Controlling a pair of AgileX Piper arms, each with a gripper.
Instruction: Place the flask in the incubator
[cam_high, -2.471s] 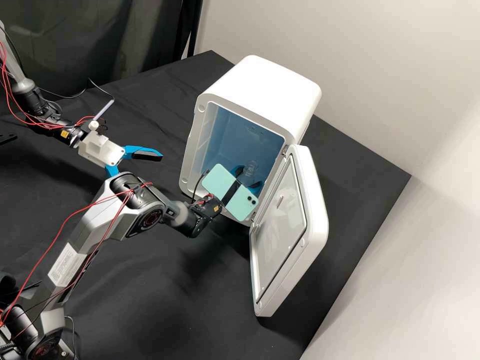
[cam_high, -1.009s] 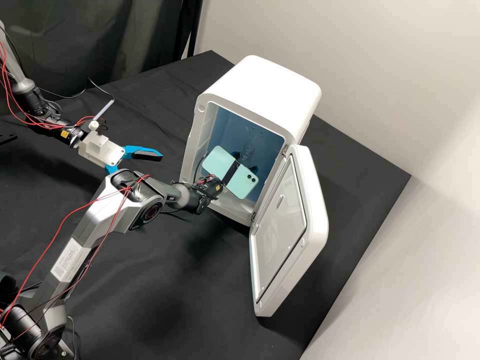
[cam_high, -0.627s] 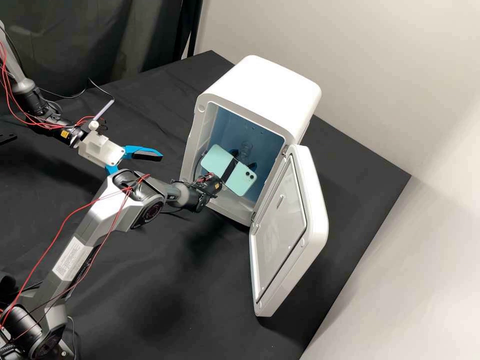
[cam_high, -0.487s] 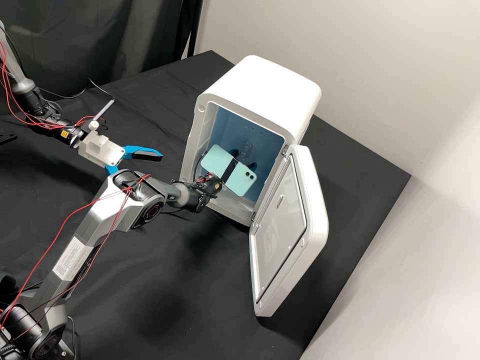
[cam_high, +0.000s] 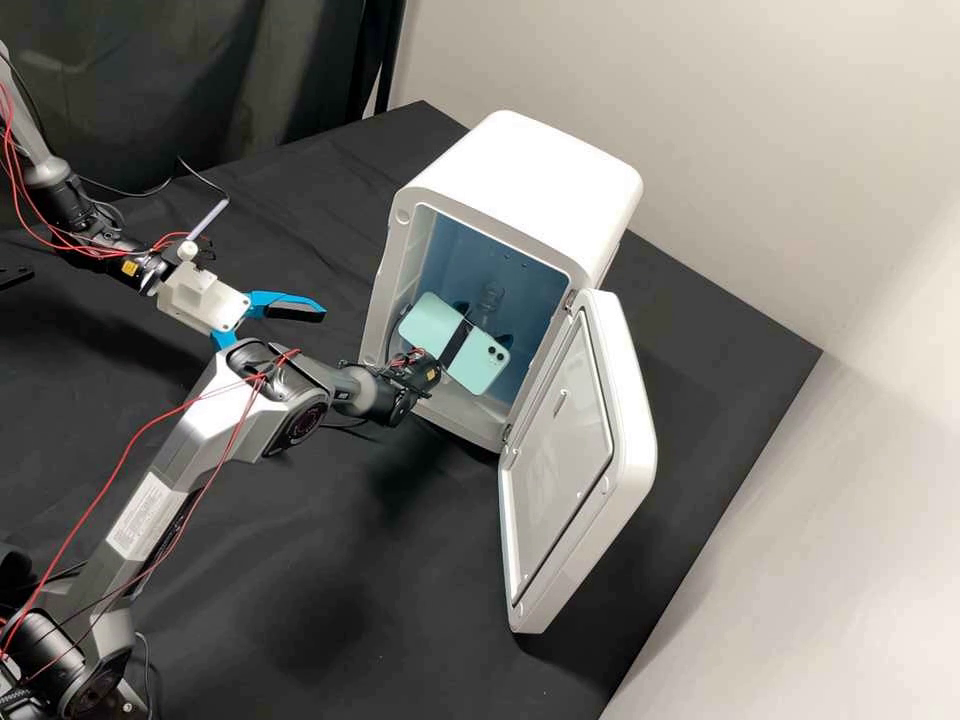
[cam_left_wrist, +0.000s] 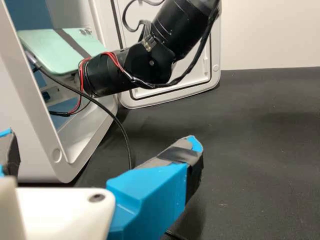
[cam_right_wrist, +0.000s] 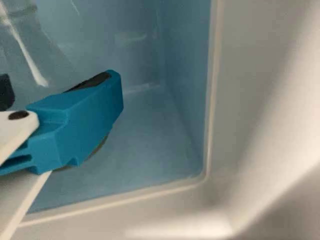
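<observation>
The white incubator (cam_high: 530, 170) stands on the bench with its door (cam_high: 580, 450) swung open and its blue chamber showing. My right gripper (cam_high: 487, 310) is inside the chamber, open around the clear glass flask (cam_high: 490, 296), which stands on the chamber floor. From the right wrist, the flask (cam_right_wrist: 25, 40) shows pale between the blue fingers (cam_right_wrist: 75, 125) of the right gripper (cam_right_wrist: 55, 85), near the incubator's white rim (cam_right_wrist: 240, 125). My left gripper (cam_high: 270, 325) hovers open and empty over the bench to the left of the incubator; its fingers (cam_left_wrist: 165, 175) face the incubator's side wall (cam_left_wrist: 30, 115).
A mint-green phone (cam_high: 455, 343) strapped to the right wrist sits in the chamber's opening and hides part of the gripper. The open door stands at the right of the opening. Black bench (cam_high: 350, 560) lies bare in front; its edge runs close behind and right of the incubator.
The right arm has carried the flask from the chamber's front to deeper inside, then opened its gripper. The left arm has not moved.
</observation>
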